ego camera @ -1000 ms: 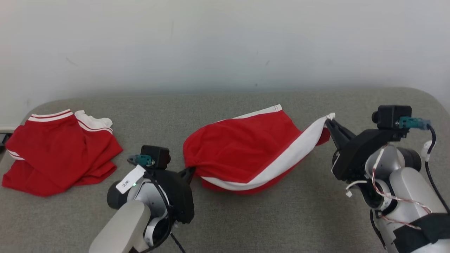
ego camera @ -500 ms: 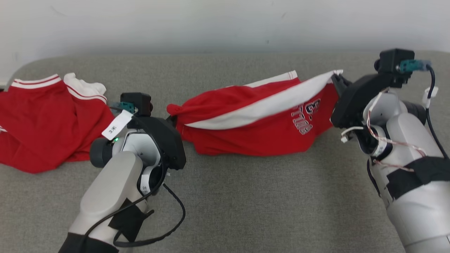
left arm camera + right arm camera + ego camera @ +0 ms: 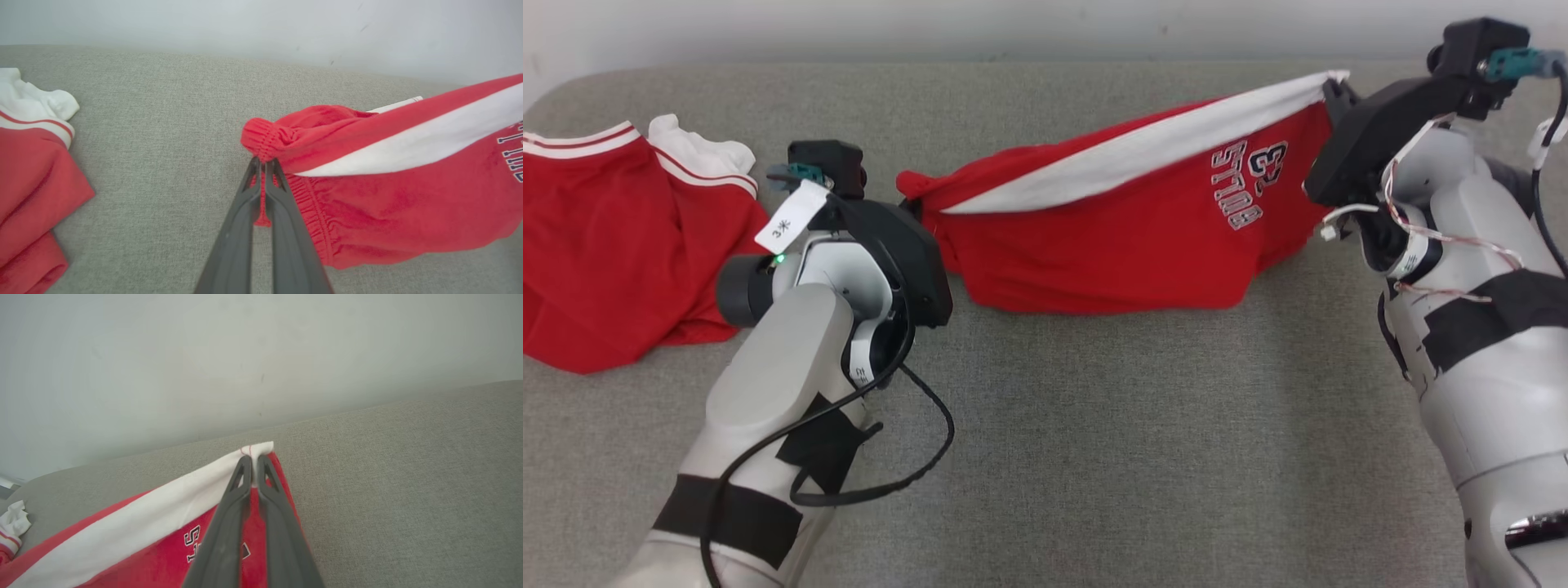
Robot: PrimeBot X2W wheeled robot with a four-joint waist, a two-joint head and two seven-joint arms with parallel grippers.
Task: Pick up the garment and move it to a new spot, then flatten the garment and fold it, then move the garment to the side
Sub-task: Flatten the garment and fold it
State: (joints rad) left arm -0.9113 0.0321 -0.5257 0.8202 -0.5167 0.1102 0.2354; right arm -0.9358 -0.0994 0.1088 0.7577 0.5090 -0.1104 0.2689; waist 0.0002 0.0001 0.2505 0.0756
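So the red garment (image 3: 1111, 237), a pair of shorts with a wide white stripe (image 3: 1143, 147) and some printed lettering (image 3: 1250, 184), is strung out across the top of the head view, roughly 11 to 1 o'clock, over the grey fabric worktop (image 3: 1094, 449). We've got it by both ends. The left jaws are pinched tight on the gathered elastic waistband (image 3: 265, 139) at the garment's 9 o'clock end, with the dark fingers (image 3: 245, 228) nearly touching each other around the cloth. The right jaws are clamped on the corner of the white stripe at the 2 o'clock end, which sits higher than the waistband end. The top edge runs fairly taut between the two, and the red body sags down toward the worktop; we can't tell for sure if it touches. Further out, at 9 o'clock in the head view, a second red garment (image 3: 605, 245) with white trim lies crumpled on the worktop, well apart from ours. A pale wall (image 3: 204, 355) runs behind at 12 o'clock.
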